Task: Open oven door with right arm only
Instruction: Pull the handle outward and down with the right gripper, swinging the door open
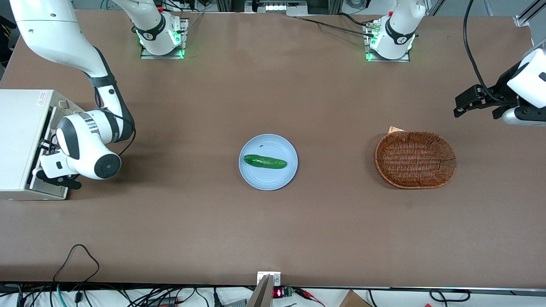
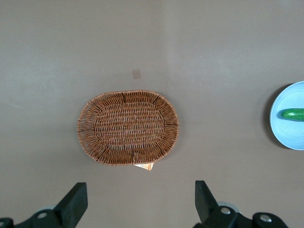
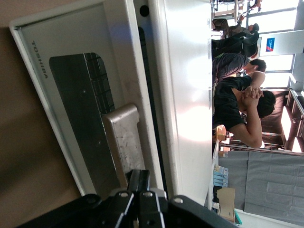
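Note:
The white oven stands at the working arm's end of the table. The oven door is cream-grey with a dark glass window and a silver bar handle. A dark slit runs between the door's upper edge and the oven body. The right arm reaches to the door's face. My gripper is shut, fingers pressed together with nothing between them. Its tips rest at the handle's edge, between the handle and the slit. In the front view the gripper sits against the oven's front.
A blue plate with a green cucumber lies mid-table. A brown wicker basket lies toward the parked arm's end, also in the left wrist view. Cables run along the table edge nearest the camera.

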Tool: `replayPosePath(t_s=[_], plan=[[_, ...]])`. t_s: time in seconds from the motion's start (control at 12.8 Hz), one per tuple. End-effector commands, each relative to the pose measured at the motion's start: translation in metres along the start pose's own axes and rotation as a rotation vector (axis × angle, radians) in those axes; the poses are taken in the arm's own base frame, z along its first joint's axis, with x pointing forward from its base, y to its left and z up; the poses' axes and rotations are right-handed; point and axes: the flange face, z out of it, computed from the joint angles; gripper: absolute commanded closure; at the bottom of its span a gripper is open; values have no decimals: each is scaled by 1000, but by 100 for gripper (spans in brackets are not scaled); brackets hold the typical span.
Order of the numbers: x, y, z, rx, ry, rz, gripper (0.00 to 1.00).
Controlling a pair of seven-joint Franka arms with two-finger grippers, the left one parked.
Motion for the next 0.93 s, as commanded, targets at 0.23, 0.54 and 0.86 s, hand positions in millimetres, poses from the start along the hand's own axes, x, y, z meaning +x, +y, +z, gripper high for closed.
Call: replayPosePath(t_s=[0.23, 0.54, 0.86], plan=[[-8, -39, -8, 53, -20, -34, 97], [-17, -68, -11, 35, -7, -74, 97], [-19, -87, -13, 33, -1, -92, 97]])
